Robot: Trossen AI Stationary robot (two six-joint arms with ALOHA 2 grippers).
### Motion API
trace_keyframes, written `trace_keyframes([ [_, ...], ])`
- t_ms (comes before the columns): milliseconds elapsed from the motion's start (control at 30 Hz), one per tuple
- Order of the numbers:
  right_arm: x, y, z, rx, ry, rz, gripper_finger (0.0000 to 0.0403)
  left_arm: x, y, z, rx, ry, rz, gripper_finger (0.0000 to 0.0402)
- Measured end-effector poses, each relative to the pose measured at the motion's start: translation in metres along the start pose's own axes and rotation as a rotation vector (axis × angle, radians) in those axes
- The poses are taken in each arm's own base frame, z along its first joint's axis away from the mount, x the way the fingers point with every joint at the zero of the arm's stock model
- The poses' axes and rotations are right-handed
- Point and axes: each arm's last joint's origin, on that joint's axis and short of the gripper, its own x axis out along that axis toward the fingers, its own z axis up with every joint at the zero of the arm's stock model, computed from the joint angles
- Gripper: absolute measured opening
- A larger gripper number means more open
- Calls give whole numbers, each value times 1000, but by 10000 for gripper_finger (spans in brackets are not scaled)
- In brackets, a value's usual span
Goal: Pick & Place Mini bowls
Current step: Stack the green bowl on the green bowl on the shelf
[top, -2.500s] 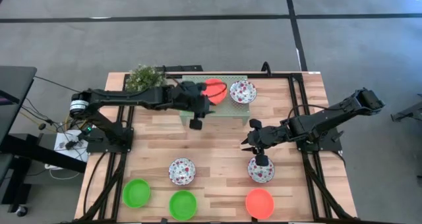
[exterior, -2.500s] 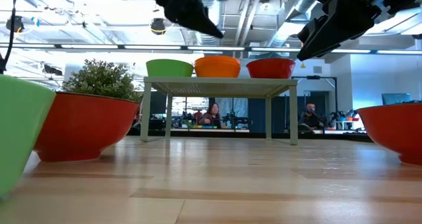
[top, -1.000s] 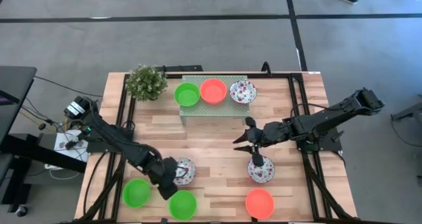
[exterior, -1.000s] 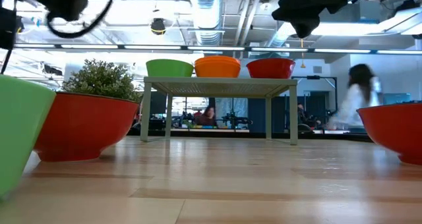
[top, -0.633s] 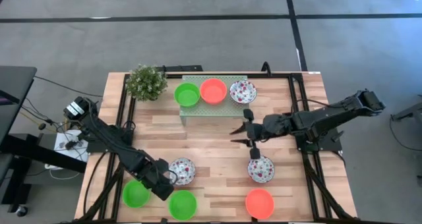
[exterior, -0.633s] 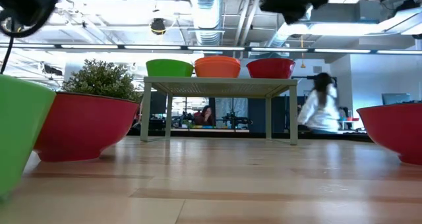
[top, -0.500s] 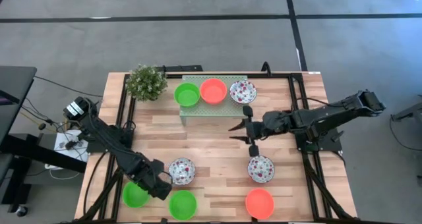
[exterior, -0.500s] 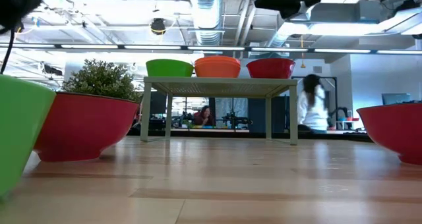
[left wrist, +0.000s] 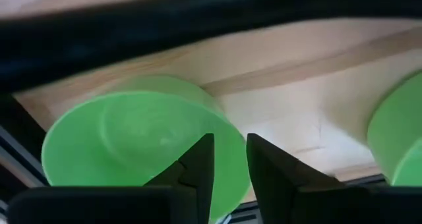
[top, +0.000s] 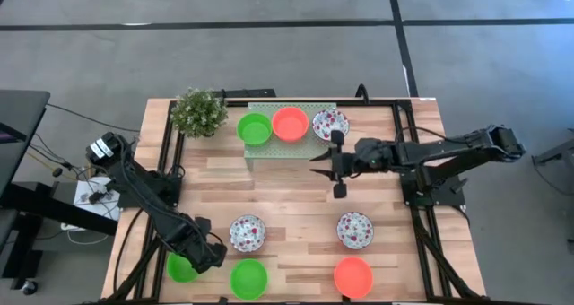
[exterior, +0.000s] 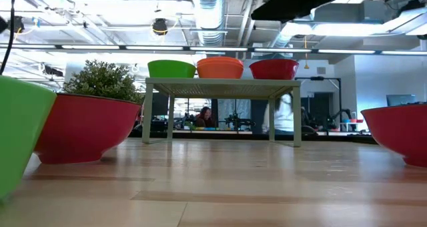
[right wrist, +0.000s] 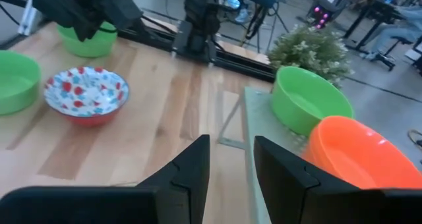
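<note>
A green mini bowl (top: 178,270) (left wrist: 125,138) sits on the table at the near left corner. My left gripper (top: 204,254) (left wrist: 229,168) points down over its right rim, open by a narrow gap, one finger inside the bowl and one outside. My right gripper (top: 318,161) (right wrist: 232,161) hovers open and empty just in front of the pale green stand (top: 296,149). The stand carries a green bowl (top: 255,128), an orange bowl (top: 290,123) and a floral bowl (top: 330,124). My left gripper's fingers (left wrist: 198,165) straddle the green bowl's rim (left wrist: 226,135) from above. I cannot tell whether they touch it. The bowl rests on the table.
More mini bowls stand on the table's near half: two floral ones (top: 247,233) (top: 355,230), a green one (top: 249,278) and an orange one (top: 352,276). A bushy plant (top: 198,110) stands at the far left beside the stand.
My left gripper has gone from the stand toward the near left corner and down onto the green bowl there, rolling as it went. My right gripper has risen from above the right floral bowl and gone toward the stand at the far edge.
</note>
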Motion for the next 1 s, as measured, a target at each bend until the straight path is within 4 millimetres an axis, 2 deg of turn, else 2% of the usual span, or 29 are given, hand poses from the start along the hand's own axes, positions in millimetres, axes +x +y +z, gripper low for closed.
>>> trace_keyframes([
  [433,1,-9,-3,14,13,-35,113,15,10,8,-50,-14,17,90],
  [567,1,-9,-3,14,12,-34,113,17,9,8,58,1,-4,89],
  [667,1,-9,-3,15,12,-33,113,17,7,6,145,13,-28,71],
  [800,1,-9,-3,16,12,-33,113,16,7,6,181,27,-21,18],
  [1000,1,-9,-3,15,11,-31,113,15,6,3,197,103,5,10],
])
